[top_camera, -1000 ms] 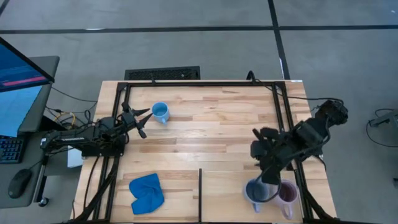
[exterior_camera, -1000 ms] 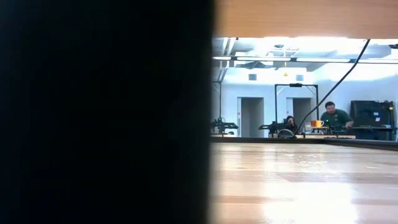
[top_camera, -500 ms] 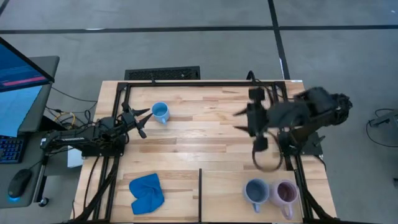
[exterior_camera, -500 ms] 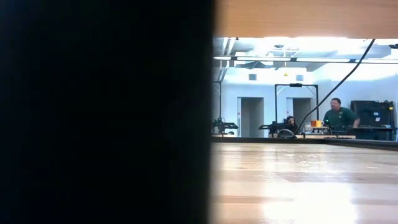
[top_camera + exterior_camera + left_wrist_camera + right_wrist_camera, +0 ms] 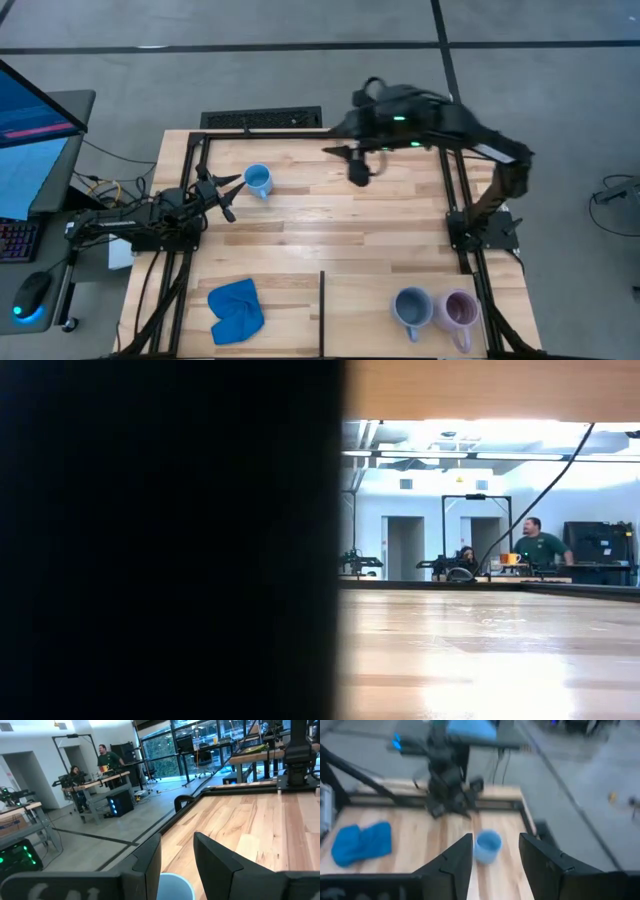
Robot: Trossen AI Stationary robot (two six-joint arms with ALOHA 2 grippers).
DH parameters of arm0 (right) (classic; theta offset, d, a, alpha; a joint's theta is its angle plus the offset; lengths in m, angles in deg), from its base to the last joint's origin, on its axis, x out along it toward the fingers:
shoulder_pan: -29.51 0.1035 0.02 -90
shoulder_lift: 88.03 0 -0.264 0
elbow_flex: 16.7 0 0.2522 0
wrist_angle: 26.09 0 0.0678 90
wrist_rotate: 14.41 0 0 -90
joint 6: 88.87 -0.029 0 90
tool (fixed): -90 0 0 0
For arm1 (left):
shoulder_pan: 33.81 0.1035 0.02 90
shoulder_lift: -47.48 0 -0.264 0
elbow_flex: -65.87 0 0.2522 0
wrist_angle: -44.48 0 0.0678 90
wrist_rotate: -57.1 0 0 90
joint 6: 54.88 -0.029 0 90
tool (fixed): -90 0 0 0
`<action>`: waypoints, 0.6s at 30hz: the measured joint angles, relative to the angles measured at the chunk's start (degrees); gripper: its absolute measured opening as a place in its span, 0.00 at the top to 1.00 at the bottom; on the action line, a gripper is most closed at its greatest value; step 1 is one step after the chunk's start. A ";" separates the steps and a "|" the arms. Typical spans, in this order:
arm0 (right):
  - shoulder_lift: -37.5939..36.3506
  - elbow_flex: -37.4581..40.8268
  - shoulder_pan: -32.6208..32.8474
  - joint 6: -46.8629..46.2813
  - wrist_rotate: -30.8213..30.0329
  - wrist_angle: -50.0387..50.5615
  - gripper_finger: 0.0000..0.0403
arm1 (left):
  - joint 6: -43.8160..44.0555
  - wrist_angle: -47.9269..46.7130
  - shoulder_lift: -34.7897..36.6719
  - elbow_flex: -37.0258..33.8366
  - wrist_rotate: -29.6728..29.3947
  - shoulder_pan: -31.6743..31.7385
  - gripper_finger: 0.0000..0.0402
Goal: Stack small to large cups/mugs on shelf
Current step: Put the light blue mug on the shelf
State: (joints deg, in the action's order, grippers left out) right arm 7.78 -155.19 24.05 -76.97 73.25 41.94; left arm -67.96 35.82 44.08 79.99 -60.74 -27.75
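— Pale wooden bench with black rails, grey floor all round, and a workshop with people at desks far behind. Where are the mugs?

— Two stand side by side, touching or nearly so, on the shelf at the near right corner: the grey-blue mug and, right of it, the lilac mug. The light blue mug is alone near the far left corner of the bench, and a blue cloth lies near the near left corner.

— So which step would you say is in hand?

— Fetching the last mug, I'd judge. The right gripper hangs above the far edge of the bench, its arm reaching leftward, and its wrist view frames the light blue mug between its fingers, jaws wide and holding nothing.

— And the left one?

— The left gripper is held higher than that mug, just to the side of it, jaws parted and empty; the mug's rim peeks between its fingers.

— What does the next move call for?

— Closing the gap to the mug, coming down over it, and staying clear of the left gripper sitting so near.

— Anything you can't make out?

— Plenty. The low view is half blocked by something dark and shows no mug. The right wrist view is blurred, so I can't tell where the handle points, and from above I can't judge which mug is smallest
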 joint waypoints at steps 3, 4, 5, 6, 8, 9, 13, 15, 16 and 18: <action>4.50 0.03 -2.33 -0.29 0.44 1.96 0.55 | 0.00 0.00 0.00 0.02 0.00 -0.01 0.73; 5.90 0.11 -2.89 -0.31 0.43 3.41 0.55 | 0.00 0.00 0.00 0.01 0.00 0.01 0.73; 7.25 0.11 -3.27 -0.27 0.45 4.13 0.55 | 0.00 0.00 0.01 0.00 0.00 0.00 0.73; 8.32 0.11 -3.56 0.15 0.52 4.67 0.55 | 0.00 0.00 0.00 0.00 0.00 0.01 0.73; 10.15 0.11 -3.97 1.75 0.62 5.52 0.55 | 0.00 0.00 0.02 0.02 0.00 0.01 0.73; 10.80 0.11 -4.03 2.75 0.67 5.05 0.55 | 0.00 0.00 0.02 0.00 0.00 0.01 0.73; 11.93 0.10 -5.30 4.88 0.60 4.26 0.55 | 0.08 0.00 0.02 0.01 0.00 -0.01 0.73; 11.64 0.09 -6.20 4.32 0.56 4.42 0.55 | 0.15 0.00 0.02 0.00 0.00 0.00 0.73; 11.31 0.09 -6.61 3.65 0.60 4.70 0.55 | 0.13 0.00 0.02 0.00 0.00 0.01 0.73; 9.78 0.09 -7.15 3.01 0.78 5.22 0.55 | 0.30 0.00 0.02 0.02 0.00 0.01 0.73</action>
State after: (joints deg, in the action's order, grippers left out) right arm 17.57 -155.10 16.90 -73.96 74.03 47.16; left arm -67.66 35.82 44.10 80.01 -60.74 -27.74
